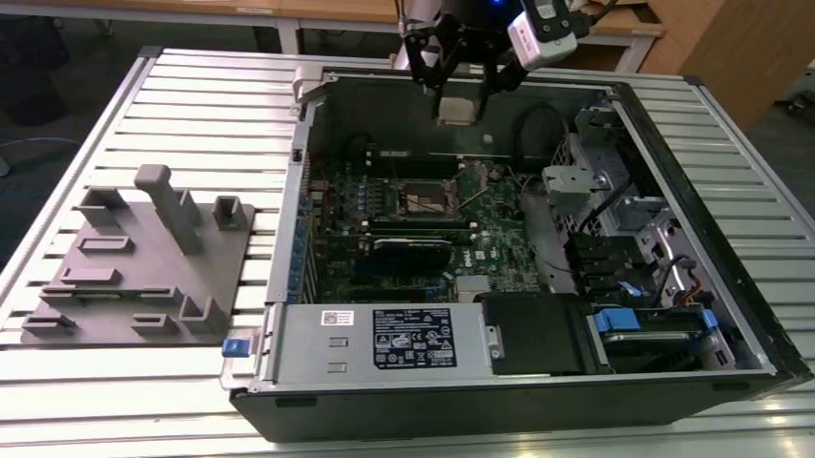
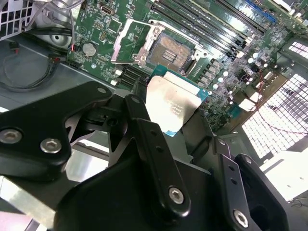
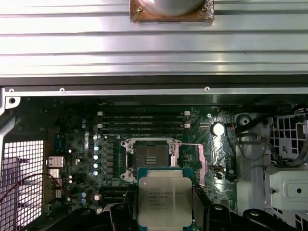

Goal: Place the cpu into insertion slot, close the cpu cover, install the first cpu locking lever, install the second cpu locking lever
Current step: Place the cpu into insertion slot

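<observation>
The cpu (image 1: 459, 109), a small square chip with a silvery top, hangs over the inside of the open computer case, with my gripper (image 1: 460, 93) shut on it. In both wrist views the black fingers (image 3: 202, 208) clamp two opposite edges of the cpu (image 3: 165, 199) (image 2: 172, 103). The insertion slot (image 1: 427, 197) (image 3: 150, 159) (image 2: 170, 52) lies uncovered on the green motherboard, below the chip and apart from it. The cpu cover (image 2: 130, 42) (image 3: 191, 161), a thin metal frame, stands flipped open beside the slot.
The case (image 1: 286, 239) lies open on a slatted metal table (image 1: 204, 95). A power supply (image 1: 395, 339) fills its near end, and drive cages and cables (image 1: 624, 219) line the exterior view's right. A grey fixture block (image 1: 140, 258) sits on the exterior view's left.
</observation>
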Available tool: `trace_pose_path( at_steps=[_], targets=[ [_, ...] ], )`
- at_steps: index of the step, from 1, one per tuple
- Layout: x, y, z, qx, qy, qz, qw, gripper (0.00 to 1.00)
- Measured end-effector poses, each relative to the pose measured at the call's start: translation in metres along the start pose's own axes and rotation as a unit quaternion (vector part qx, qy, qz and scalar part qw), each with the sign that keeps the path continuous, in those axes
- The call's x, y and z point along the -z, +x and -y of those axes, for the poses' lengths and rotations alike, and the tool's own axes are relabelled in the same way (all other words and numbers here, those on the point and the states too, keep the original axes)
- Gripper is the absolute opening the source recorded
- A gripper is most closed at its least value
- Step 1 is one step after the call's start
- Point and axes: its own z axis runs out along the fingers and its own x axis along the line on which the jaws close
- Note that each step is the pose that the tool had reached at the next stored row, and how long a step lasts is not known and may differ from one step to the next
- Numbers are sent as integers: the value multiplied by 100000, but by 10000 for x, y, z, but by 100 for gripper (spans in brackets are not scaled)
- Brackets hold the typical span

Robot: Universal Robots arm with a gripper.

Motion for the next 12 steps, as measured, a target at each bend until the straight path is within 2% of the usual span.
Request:
trace_pose_path(
  at_steps=[12],
  targets=[
    [-20, 1, 2, -7, 324, 6, 99999, 54]
  ],
)
